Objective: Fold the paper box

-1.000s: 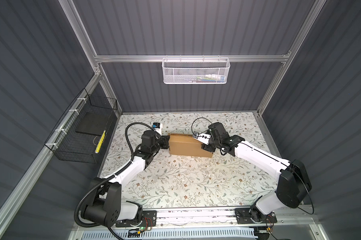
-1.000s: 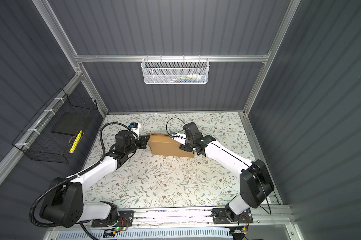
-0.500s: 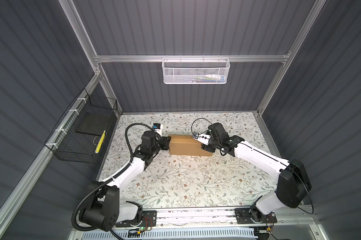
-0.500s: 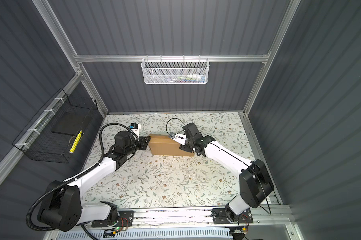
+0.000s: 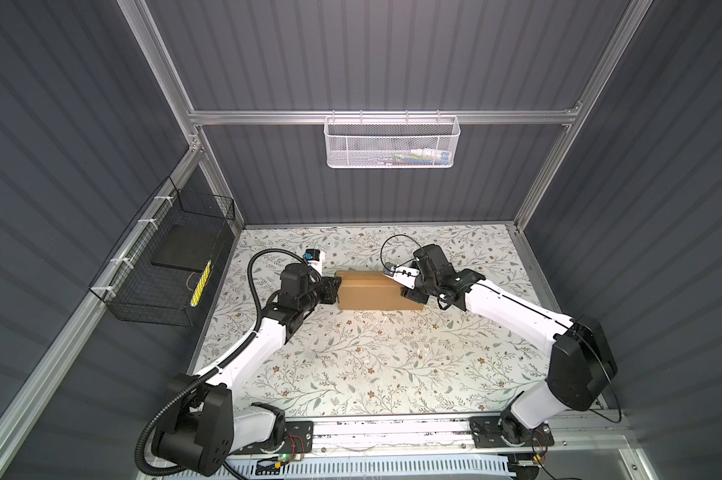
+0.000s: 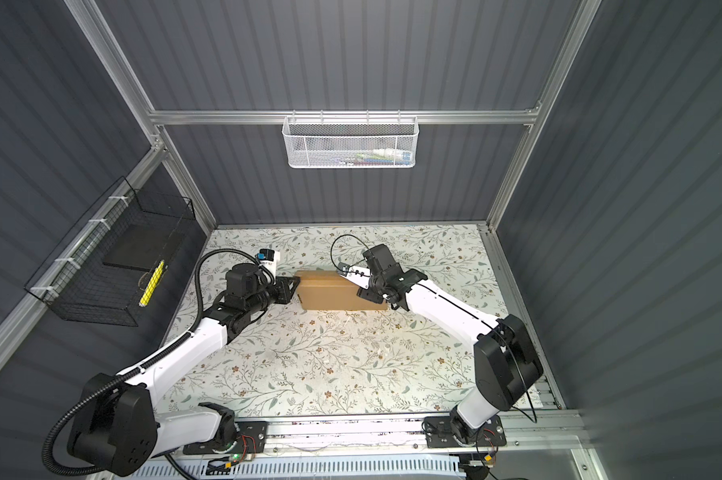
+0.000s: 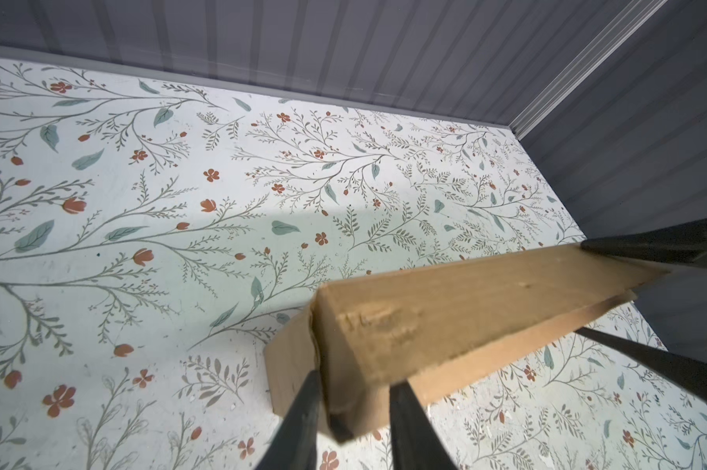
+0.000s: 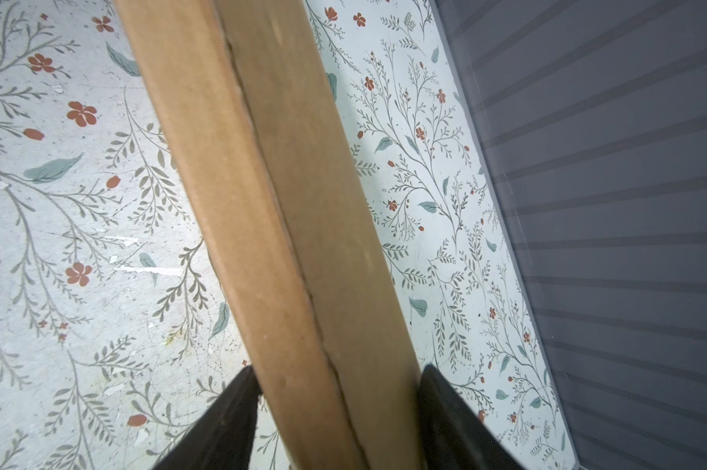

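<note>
From a top view, finds the paper box [image 5: 376, 293] looking folded shut at the rear middle of the worktop [image 5: 351, 365], flanked endwise by the left end effector [image 5: 335, 291] and the right end effector [image 5: 405, 291], probably to steady the shape while the last flaps seat. From the left wrist, shows fingers [image 7: 303, 407] straddling one box corner, clamped or loosened impossible to tell; from the right wrist, shows fingers [image 8: 229, 411] part open astride both long faces, not yet grasping the box.
</note>
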Controlling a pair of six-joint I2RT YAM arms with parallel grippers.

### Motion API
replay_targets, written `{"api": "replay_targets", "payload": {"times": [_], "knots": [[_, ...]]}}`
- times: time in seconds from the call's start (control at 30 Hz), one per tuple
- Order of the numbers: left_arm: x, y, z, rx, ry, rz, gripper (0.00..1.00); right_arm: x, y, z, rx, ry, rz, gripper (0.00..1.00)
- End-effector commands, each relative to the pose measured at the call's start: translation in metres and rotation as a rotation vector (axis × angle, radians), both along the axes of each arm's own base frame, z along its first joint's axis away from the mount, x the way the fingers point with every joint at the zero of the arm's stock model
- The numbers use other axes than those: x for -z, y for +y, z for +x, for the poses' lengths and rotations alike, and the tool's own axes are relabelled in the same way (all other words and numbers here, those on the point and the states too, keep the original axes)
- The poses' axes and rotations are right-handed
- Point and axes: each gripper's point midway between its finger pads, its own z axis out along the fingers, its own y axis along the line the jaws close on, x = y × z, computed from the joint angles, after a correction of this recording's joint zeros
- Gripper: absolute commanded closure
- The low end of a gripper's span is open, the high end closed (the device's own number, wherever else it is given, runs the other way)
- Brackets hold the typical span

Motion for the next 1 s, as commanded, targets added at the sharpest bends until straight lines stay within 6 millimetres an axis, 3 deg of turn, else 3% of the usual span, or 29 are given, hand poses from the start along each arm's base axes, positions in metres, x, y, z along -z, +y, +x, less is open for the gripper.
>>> {"api": "replay_targets", "payload": {"times": [0.0, 0.27, 0.5, 0.7, 0.97], "knots": [[0.000, 0.000, -0.012, 0.030, 0.034, 0.024, 0.68, 0.011, -0.002, -0.002, 0.024, 0.060, -0.013, 0.38], [-0.012, 0.004, -0.017, 0.026, 0.029, 0.035, 0.63, 0.009, -0.001, 0.009, 0.040, 0.059, -0.001, 0.39], [-0.040, 0.007, -0.015, 0.003, -0.005, 0.021, 0.60, 0.009, 0.000, 0.009, 0.034, 0.059, -0.002, 0.40], [-0.064, 0.012, -0.004, -0.013, -0.022, -0.035, 0.58, 0.008, 0.001, 0.009, 0.027, 0.058, 0.000, 0.40], [-0.077, 0.027, 0.019, -0.033, 0.014, -0.196, 0.54, 0.007, 0.003, 0.010, 0.021, 0.055, 0.004, 0.41]]}}
